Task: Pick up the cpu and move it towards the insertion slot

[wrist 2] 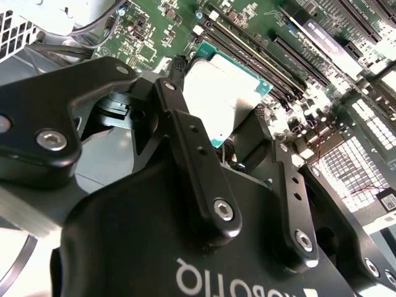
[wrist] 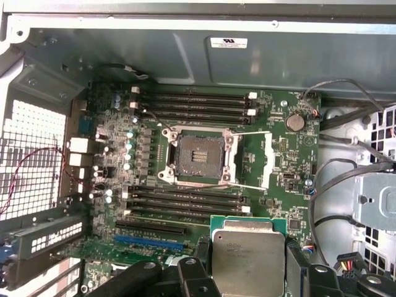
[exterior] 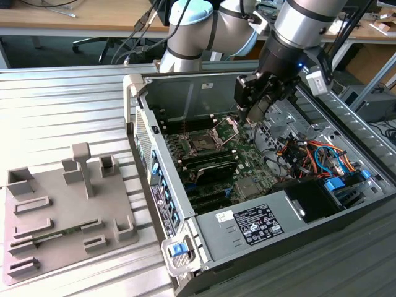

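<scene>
Open insertion slot (wrist: pixel 198 158), raised load plate (exterior: pixel 228 127) alongside, unobstructed above.

A ribbed grey metal counter (exterior: pixel 68 105) was seen spreading across the exterior view, its grooves running towards the exterior view's left. At the far edge a long wooden desk (exterior: pixel 80 18) was set, with loose cables (exterior: pixel 59 9) lying on it. Beneath the desk, dark shadow and the wheeled base of an office chair (exterior: pixel 93 43) could be made out. The scene was unevenly lit.
</scene>
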### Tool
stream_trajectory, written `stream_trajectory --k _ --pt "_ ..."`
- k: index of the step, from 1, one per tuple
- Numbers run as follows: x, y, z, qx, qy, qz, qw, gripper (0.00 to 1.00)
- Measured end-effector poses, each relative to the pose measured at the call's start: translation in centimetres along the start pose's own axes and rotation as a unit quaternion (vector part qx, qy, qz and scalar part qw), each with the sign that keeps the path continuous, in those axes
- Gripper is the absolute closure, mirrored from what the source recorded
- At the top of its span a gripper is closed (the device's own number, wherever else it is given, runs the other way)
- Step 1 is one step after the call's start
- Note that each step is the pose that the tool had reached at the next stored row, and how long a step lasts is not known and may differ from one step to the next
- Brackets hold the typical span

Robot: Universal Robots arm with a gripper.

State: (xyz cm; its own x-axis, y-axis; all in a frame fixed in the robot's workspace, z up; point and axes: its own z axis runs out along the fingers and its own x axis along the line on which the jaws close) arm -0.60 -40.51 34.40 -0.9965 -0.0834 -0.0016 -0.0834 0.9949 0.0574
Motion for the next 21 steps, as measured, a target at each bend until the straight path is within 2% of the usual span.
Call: stream_trajectory --k 10,21 --pt "-0.18 0.77 0.16 0.0 0.0 0.0 1.0 0.45" --pt "-0.5 1.92 0.37 0.0 0.0 0.0 1.0 0.45"
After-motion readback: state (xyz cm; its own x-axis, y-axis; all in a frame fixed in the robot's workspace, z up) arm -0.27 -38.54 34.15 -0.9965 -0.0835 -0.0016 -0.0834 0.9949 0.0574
